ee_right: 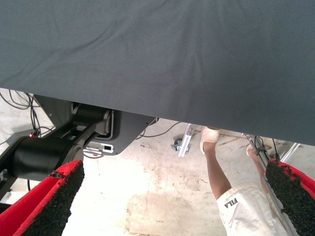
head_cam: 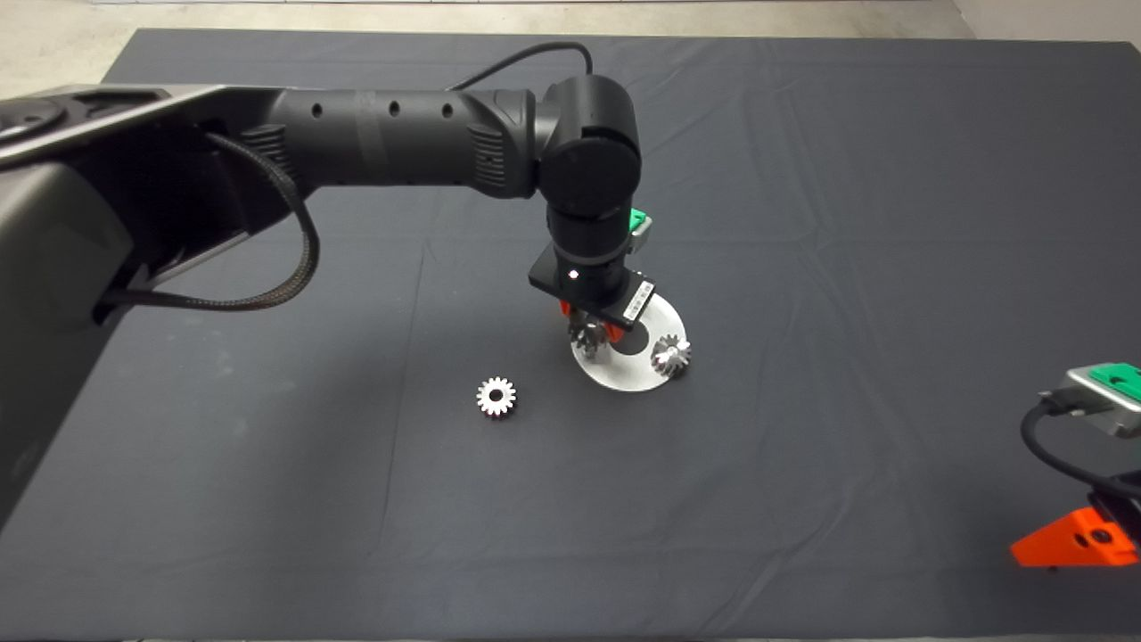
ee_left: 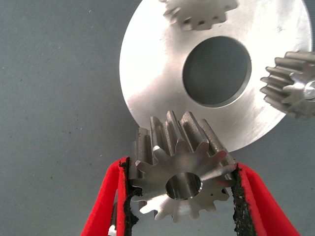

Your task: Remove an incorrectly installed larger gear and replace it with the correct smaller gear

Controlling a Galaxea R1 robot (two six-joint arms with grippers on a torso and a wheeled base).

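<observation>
From the head view, the left pincer (head_cam: pixel 592 332) stands over the near-left part of a flat round silver metal disc with a round centre hole (head_cam: pixel 644 374), which lies on the dark cloth-covered worktop (head_cam: pixel 802 223). Its red fingers and the toothed piece between them are mostly covered by the black wrist, so the grip is hard to read from here. A bright silver small spur gear with short teeth (head_cam: pixel 496 396) lies alone on the worktop, apart from the disc on its left. Another small silver gear (head_cam: pixel 670 354) sits at the disc's right edge. The right pincer (head_cam: pixel 1074 541) waits at the lower right edge.

In the left wrist view the left pincer (ee_left: pixel 181 189) is closed on the silver-grey metal spur gear with long pointed teeth and a dark centre hole (ee_left: pixel 179 177), the black pads pressing opposite tooth tips. This gear is clear of the disc (ee_left: pixel 157 83). Being solid metal, it is probably heavy for its size, rigid and smooth; a hold across the tooth tips could let it twist or slip, so the foam pads' bite matters. Two further small gears (ee_left: pixel 199 12) (ee_left: pixel 293 83) are cut off by the frame.

The right wrist view shows the right pincer (ee_right: pixel 172 196) spread wide and empty, with the floor beyond the mat and a person's legs (ee_right: pixel 216 162).
</observation>
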